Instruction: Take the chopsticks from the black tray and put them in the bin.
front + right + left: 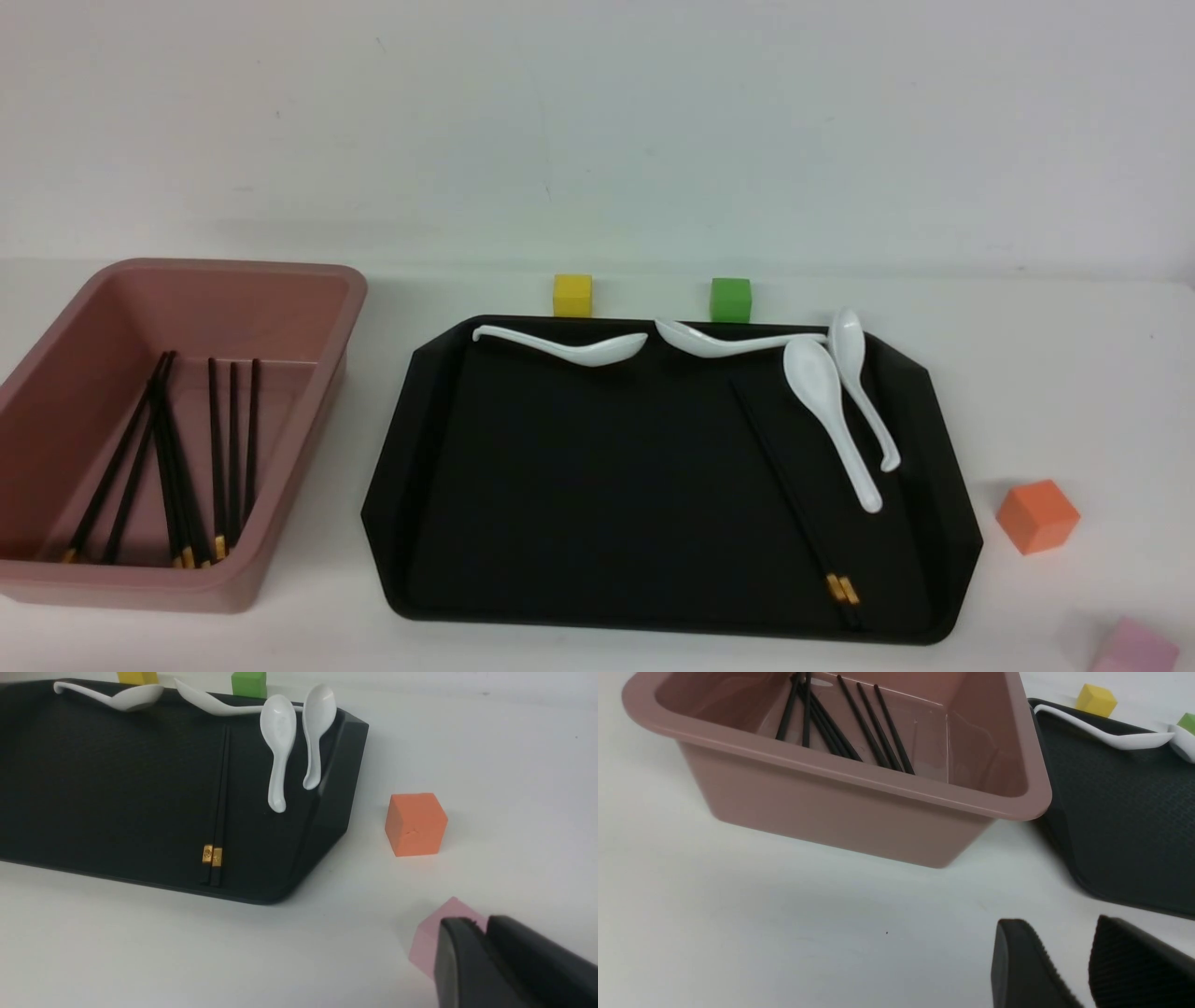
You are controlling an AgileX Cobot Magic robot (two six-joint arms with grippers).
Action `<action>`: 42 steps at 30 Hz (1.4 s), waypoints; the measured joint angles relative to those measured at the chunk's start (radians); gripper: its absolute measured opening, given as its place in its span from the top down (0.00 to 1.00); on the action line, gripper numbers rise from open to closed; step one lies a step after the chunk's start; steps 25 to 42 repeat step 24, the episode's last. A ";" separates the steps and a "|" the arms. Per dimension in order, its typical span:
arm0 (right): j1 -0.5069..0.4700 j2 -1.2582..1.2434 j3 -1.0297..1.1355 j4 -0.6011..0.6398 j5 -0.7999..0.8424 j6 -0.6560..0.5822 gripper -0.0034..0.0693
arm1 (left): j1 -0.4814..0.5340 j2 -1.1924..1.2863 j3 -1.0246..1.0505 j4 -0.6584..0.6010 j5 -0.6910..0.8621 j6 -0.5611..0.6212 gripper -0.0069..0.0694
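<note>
Matte-black tray (653,485): two thin chopsticks (786,476) near its right edge, beside glossy spoons (831,420). Left gripper (1069,952): fingers spread. Right gripper (486,933): spread or pressed together, cannot tell.

Table light: bright and even on the white table (1055,392) around the black tray (653,485)
Shadows: soft and faint, beside the tray
Tray surface: matte, dark, low in detail
Wall beyond the tray: pale, evenly lit
Stick tips nearest the tray's near rim: hard to make out
</note>
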 joint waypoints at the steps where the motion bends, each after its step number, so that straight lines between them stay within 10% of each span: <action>1: 0.000 0.000 0.000 0.000 0.000 0.000 0.82 | 0.000 0.000 0.000 0.000 0.000 0.000 0.60; 42: 0.000 0.000 -0.001 0.000 0.001 0.000 0.78 | 0.000 0.000 0.000 0.000 0.000 0.000 0.60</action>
